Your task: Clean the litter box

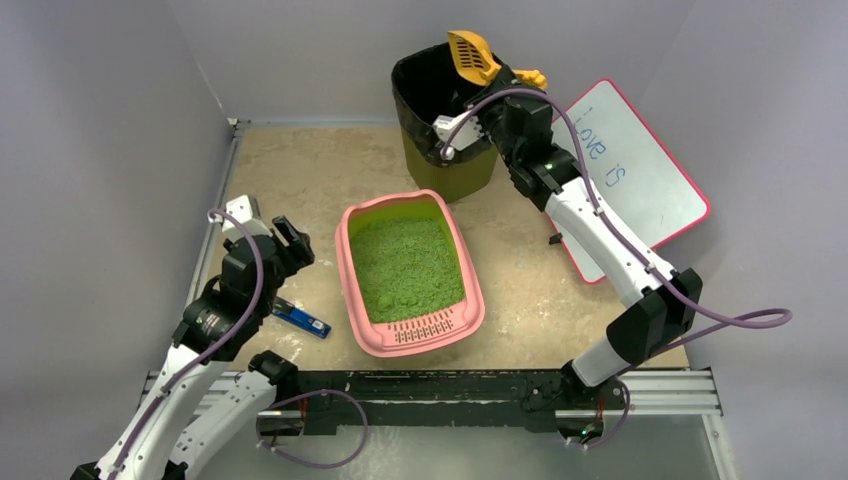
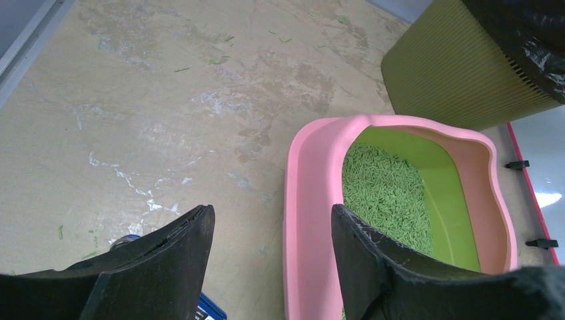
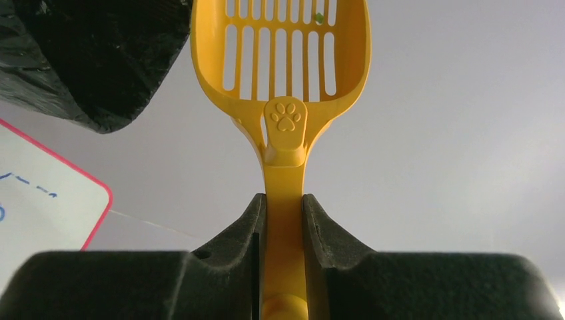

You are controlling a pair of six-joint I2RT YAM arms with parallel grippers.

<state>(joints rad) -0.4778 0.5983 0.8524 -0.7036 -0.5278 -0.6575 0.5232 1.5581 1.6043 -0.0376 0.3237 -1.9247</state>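
Pink plastic litter box (image 1: 425, 330), filled with green litter (image 1: 405, 265), is sitting mid-bench (image 1: 290, 170), its slotted lip pointing toward our arm bases. We are holding our left gripper (image 2: 273, 223) released, jaws spread, hovering just beside the box's left rim. Our right gripper (image 3: 284, 203) is clenching the handle of a yellow slotted scoop (image 3: 280, 47), holding it above the olive bin (image 1: 455, 175) that is standing behind the box.

Whiteboard (image 1: 650, 190) reads, apparently, "love is"; scoop (image 3: 284, 120) bears paw print
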